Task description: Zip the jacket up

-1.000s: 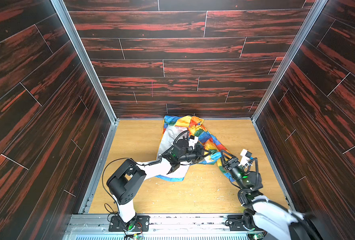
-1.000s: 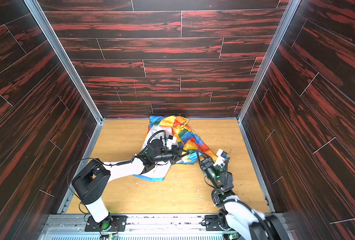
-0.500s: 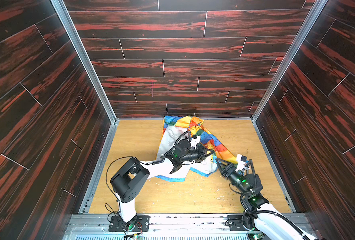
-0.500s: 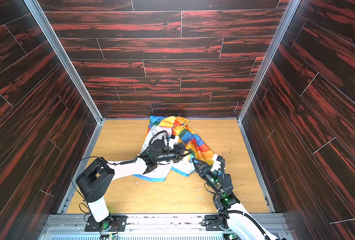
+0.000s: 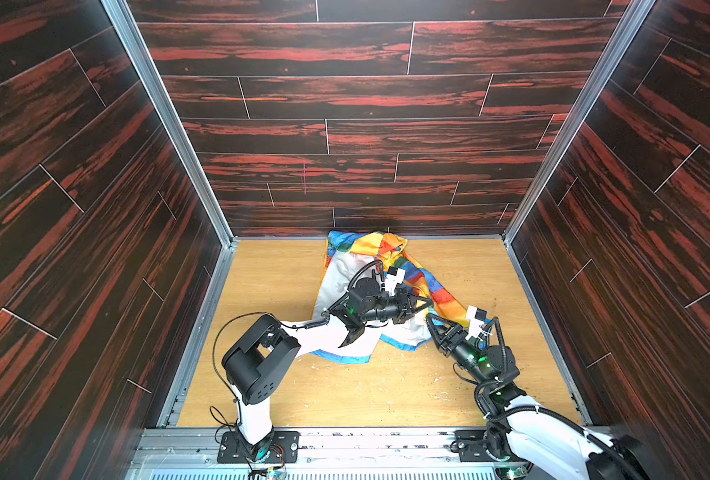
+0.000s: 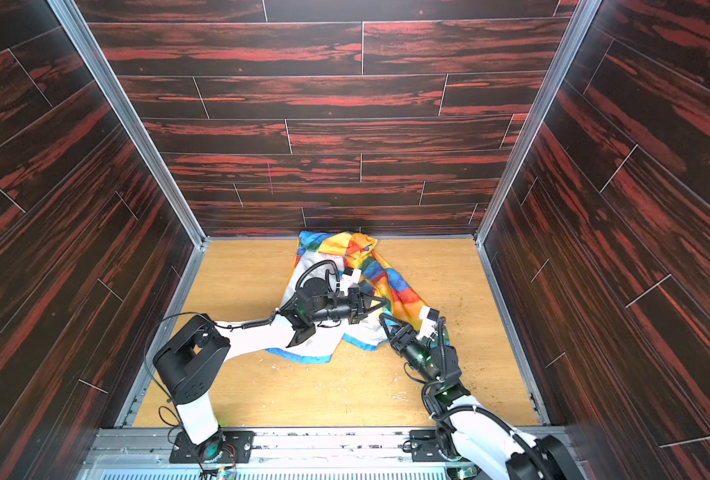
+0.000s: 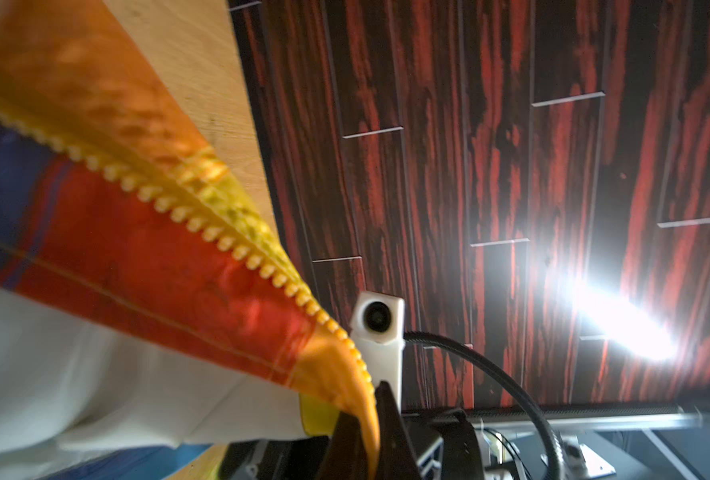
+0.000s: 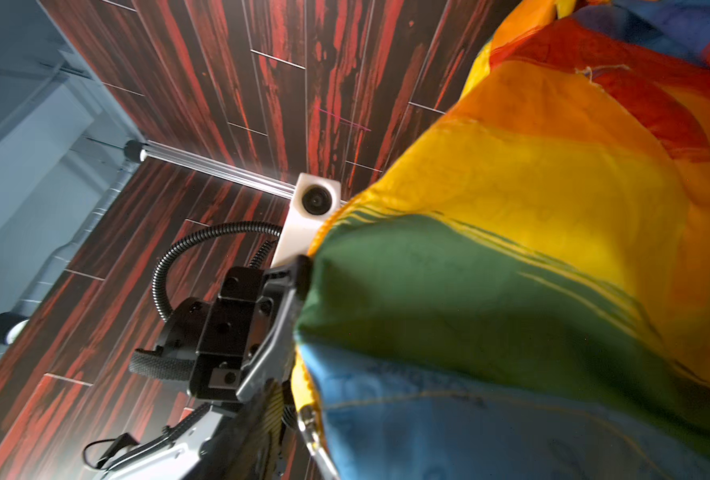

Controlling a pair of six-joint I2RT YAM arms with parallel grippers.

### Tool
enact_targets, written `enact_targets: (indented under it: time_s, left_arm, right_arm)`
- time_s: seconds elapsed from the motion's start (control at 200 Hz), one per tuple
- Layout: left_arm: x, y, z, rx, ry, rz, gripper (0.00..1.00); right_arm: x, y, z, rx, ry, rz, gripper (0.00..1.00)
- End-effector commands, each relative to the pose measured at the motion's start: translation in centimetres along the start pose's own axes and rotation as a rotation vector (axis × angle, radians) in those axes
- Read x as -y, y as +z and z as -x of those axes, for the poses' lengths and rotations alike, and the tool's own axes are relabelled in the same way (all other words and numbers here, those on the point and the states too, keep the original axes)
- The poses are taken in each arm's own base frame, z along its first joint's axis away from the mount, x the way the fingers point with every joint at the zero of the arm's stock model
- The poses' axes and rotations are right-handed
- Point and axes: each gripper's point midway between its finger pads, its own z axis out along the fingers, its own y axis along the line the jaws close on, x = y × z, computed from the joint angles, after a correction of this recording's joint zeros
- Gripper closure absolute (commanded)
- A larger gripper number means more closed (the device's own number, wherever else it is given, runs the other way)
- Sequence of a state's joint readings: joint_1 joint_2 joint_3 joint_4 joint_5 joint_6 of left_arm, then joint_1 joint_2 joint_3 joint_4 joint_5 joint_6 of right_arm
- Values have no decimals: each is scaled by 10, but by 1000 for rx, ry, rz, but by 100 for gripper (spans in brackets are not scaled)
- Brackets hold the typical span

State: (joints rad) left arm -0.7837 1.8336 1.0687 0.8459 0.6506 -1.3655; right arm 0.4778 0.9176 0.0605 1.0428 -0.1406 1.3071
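— On the pale wooden tabletop (image 5: 278,291), where is the thin, shiny rainbow-striped jacket (image 5: 438,293) found?
— It is spread, crumpled, from the foot of the dark, red-streaked back wall (image 5: 345,137) toward the middle. Its white lining (image 5: 340,286) is turned up on the left in both top views.
— How is it held?
— A yellow-toothed zipper edge (image 7: 203,226) is pinched in the clenched black left gripper (image 7: 365,409), as shown in the left wrist view.
— And the black right gripper (image 5: 431,321)?
— Its tip is set just beside the left one, at the jacket's near hem. Whether its jaws are parted or closed on cloth cannot be told. Its wrist view is filled on the right by green, yellow and blue fabric.
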Motion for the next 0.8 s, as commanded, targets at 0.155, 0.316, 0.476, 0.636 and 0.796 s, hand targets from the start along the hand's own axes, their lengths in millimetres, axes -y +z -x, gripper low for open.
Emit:
enact_targets:
  time_s: [0.155, 0.316, 0.476, 0.636, 0.796]
  left_arm:
    - [45, 7, -2, -64, 101, -217, 100]
    - [45, 6, -6, -82, 106, -214, 100]
    - [47, 4, -6, -75, 121, -204, 100]
    - [51, 4, -6, -77, 118, -211, 100]
    - [52, 3, -7, -81, 117, -209, 100]
  right_arm:
    - [-30, -4, 3, 15, -24, 130, 34]
    - [-34, -7, 5, 28, -52, 129, 35]
    - [-30, -14, 9, 65, -39, 121, 39]
    - [-27, -14, 10, 68, -39, 102, 45]
    - [-31, -13, 11, 75, -45, 119, 57]
